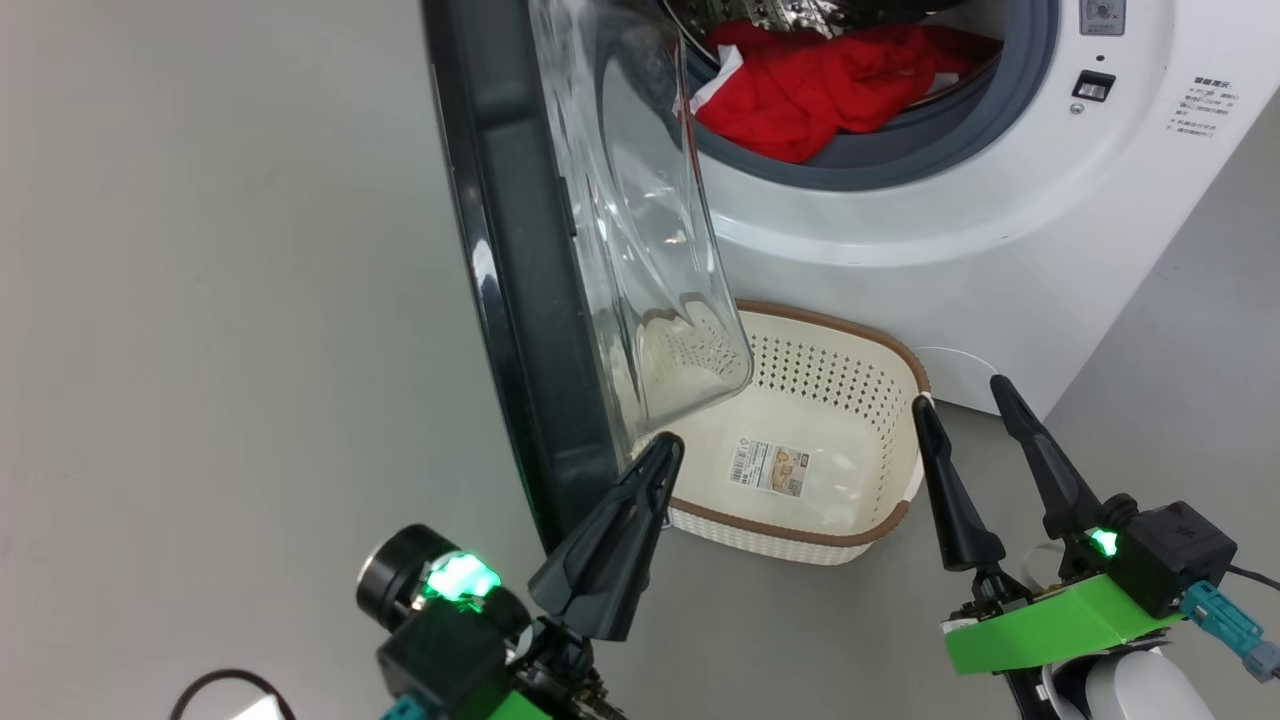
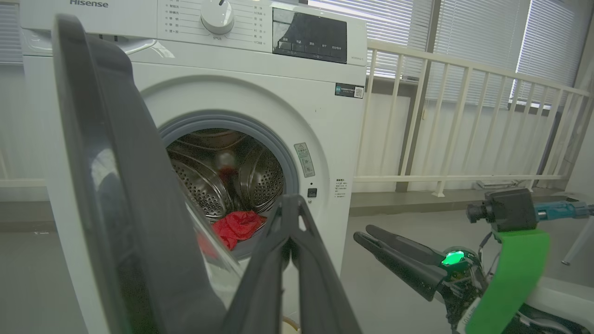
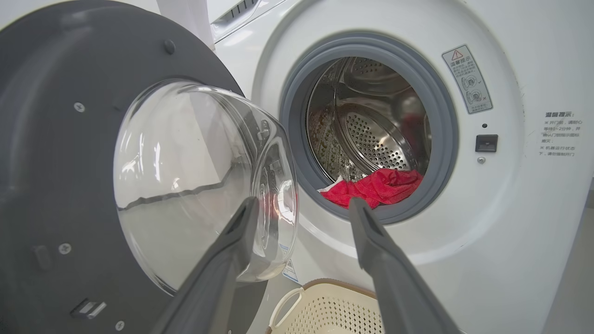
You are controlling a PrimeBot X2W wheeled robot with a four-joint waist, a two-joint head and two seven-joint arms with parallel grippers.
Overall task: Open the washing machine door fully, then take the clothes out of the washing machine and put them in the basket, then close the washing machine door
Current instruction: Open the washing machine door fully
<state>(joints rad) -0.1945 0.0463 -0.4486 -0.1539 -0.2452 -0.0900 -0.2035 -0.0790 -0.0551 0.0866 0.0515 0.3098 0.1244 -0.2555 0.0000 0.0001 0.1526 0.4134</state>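
Red clothes (image 1: 820,90) in the washing machine (image 1: 950,220) — door (image 1: 510,300) open, basket (image 1: 830,375) below.

Under me I see a plain grey floor (image 1: 200,300), smooth and matte, with only soft light on it. In my left wrist view a cream-white railing (image 2: 464,120) with thin vertical bars stands on a low grey step (image 2: 417,199). Behind it are tall windows (image 2: 482,32) covered with horizontal blinds (image 2: 552,41), and pale daylight comes through the slats.

"Hisense" is printed atop the washing machine (image 2: 260,93); its warning sticker (image 3: 466,79) is too small to read.
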